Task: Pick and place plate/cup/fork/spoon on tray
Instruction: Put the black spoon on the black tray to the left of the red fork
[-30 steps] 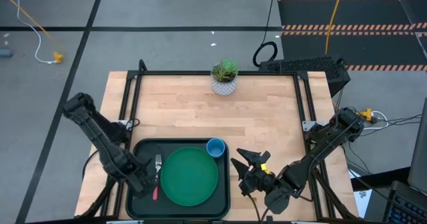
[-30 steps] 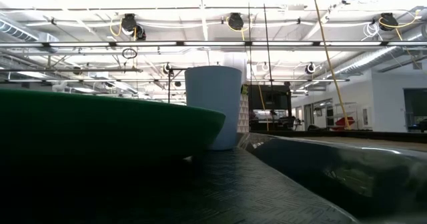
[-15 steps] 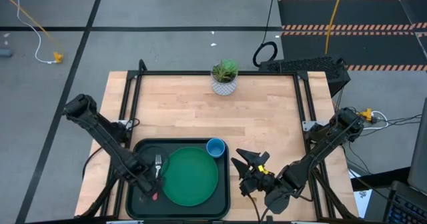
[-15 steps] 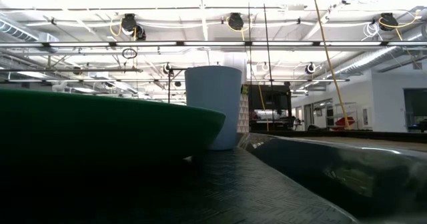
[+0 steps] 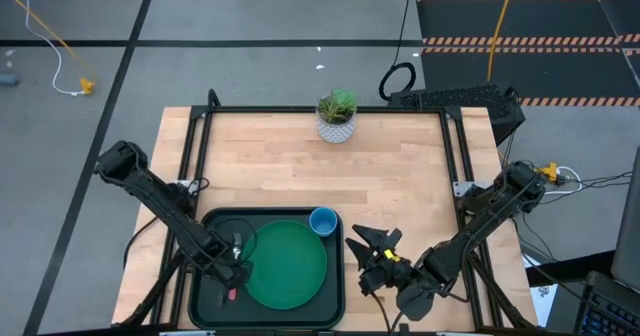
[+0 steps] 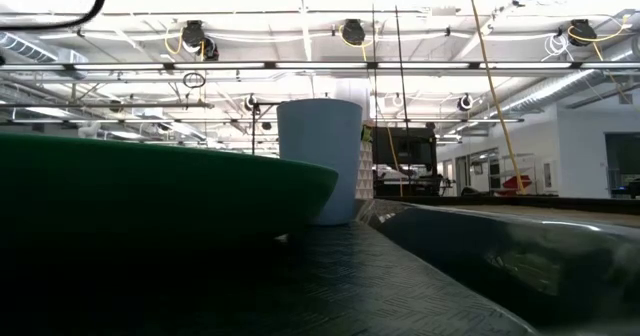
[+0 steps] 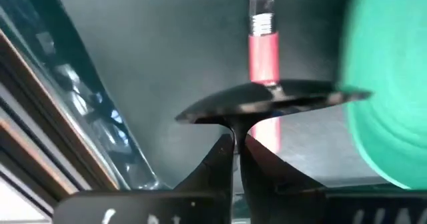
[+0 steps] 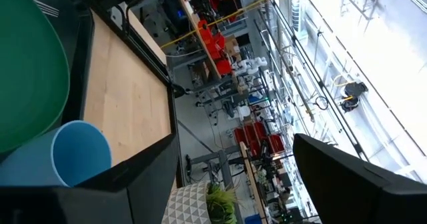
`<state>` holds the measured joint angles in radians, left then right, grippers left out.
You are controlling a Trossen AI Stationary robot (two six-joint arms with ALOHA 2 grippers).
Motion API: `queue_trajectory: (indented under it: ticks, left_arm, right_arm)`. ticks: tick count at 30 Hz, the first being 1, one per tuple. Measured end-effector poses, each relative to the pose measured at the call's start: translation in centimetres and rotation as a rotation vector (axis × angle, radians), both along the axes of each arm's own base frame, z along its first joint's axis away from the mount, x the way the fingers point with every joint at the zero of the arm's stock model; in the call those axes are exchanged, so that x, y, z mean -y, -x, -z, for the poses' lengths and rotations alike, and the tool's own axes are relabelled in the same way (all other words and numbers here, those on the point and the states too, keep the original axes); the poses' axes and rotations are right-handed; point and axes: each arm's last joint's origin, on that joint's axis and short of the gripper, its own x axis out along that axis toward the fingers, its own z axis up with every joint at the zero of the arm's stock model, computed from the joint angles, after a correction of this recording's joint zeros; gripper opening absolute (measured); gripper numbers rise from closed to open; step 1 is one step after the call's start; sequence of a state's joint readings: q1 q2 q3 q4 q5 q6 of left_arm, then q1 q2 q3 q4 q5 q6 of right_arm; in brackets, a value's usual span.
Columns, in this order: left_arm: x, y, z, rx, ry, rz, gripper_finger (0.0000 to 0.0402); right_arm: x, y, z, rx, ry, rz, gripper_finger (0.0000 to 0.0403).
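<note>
The dark tray lies at the table's near edge. The green plate lies flat on its floor and the light-blue cup stands at its far right corner. The red-handled fork lies on the tray floor left of the plate. My left gripper hangs over the fork, shut on the spoon, which shows dark in the left wrist view. My right gripper is open and empty, high above the table just right of the tray. My left gripper pinches the spoon's thin stem between its two fingertips, coming from above and pointing down. The oval bowl sticks out beyond the fingertips, over the fork's red handle. Whether it touches the fork or the tray, I cannot tell.
A white patterned plant pot stands at the table's far edge. The tray's raised rim runs close to my left gripper. Bare wood lies between the tray and the pot. A black frame borders the table's sides.
My left gripper has come down toward the tray floor, over the fork, close to the plate's left rim. It has stayed shut. The right arm has kept still.
</note>
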<state>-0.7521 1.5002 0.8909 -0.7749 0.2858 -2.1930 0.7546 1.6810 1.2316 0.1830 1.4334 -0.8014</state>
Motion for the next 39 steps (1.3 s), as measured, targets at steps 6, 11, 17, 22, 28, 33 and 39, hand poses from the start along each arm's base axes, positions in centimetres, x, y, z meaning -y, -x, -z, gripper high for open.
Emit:
queue_trajectory:
  ticks: [6, 11, 17, 22, 28, 33, 39]
  left_arm:
    - [-0.3, 0.5, 1.1, -0.046, 0.038, 0.002, 0.0014]
    - [-0.4, 0.8, 1.5, -0.074, 0.047, 0.01, 0.0014]
    - [-1.5, 1.6, 3.1, -0.118, 0.008, 0.015, 0.0015]
    - [-2.4, 1.5, 3.8, -0.109, 0.009, 0.019, 0.0015]
    - [-3.4, 0.9, 3.8, -0.111, 0.001, 0.008, 0.0015]
    - [-4.0, 1.1, 3.9, -0.15, -0.03, -0.003, 0.0019]
    - [-4.3, 1.4, 3.9, -0.186, -0.067, -0.019, 0.0035]
  right_arm:
    - [0.0, 0.0, 0.0, 0.0, 0.0, 0.0, 0.029]
    - [0.0, 0.0, 0.0, 0.0, 0.0, 0.0, 0.029]
    - [0.0, 0.0, 0.0, -0.001, 0.0, -0.002, 0.029]
    - [0.0, 0.0, 0.0, -0.001, -0.001, -0.002, 0.029]
    - [0.0, 0.0, 0.0, -0.001, -0.001, -0.005, 0.029]
    - [0.0, -0.1, 0.0, -0.005, -0.007, -0.023, 0.029]
    - [0.0, -0.1, 0.0, -0.005, -0.007, -0.023, 0.029]
